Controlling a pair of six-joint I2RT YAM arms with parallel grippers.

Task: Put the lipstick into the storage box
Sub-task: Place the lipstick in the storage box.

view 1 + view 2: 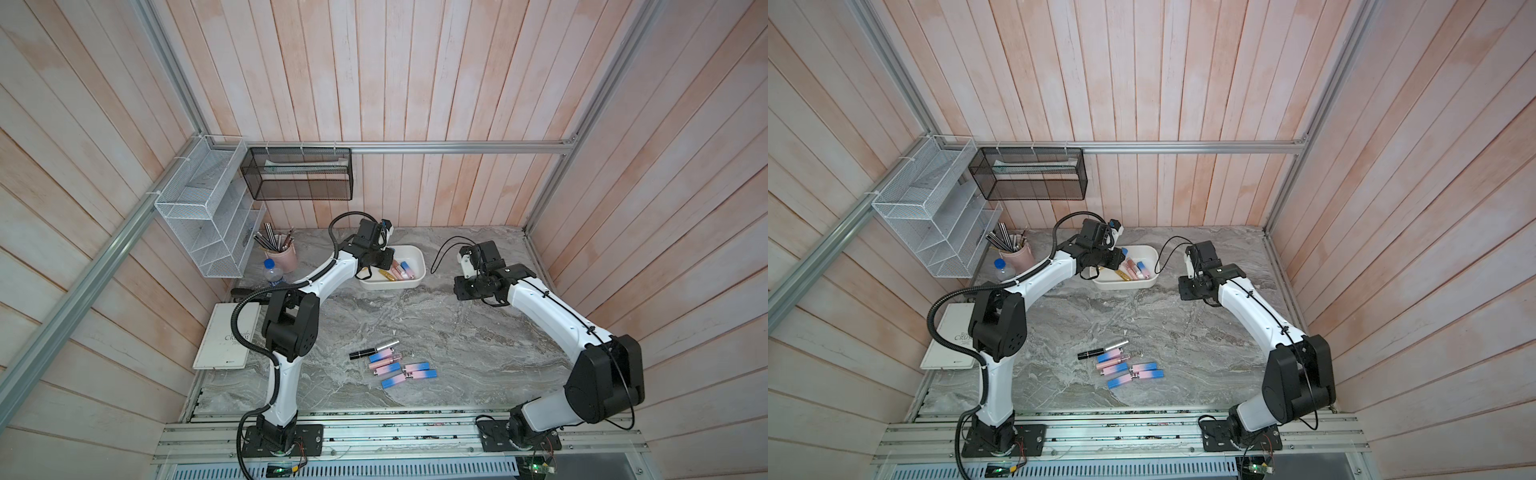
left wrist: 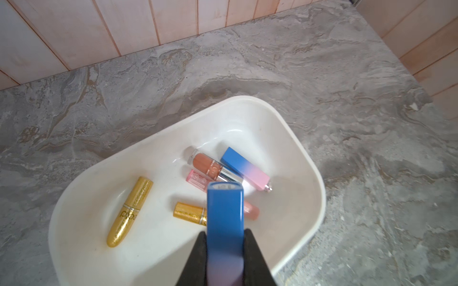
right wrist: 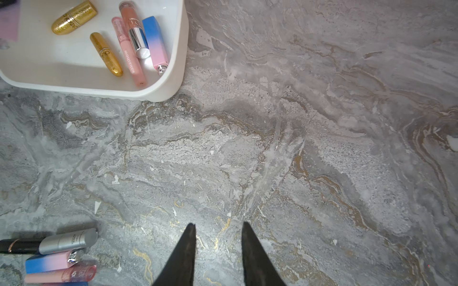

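The left gripper (image 2: 225,232) is clamped on a blue-and-pink lipstick (image 2: 224,210) held above the storage box (image 2: 285,138), whose floor holds a large gold tube (image 2: 130,211) and a gloss (image 2: 210,164) among others, so a drop from here could bounce off them and skip over the low wall. The right gripper (image 3: 218,224), jaws slightly apart and empty, hangs over the bare marble tabletop (image 3: 297,123) at the box's 3 o'clock in both top views, clear of the drop. Loose lipsticks (image 1: 399,368) lie at the box's 6 o'clock and a pen cup (image 1: 284,257) at 9 o'clock; nothing blocks the descent.
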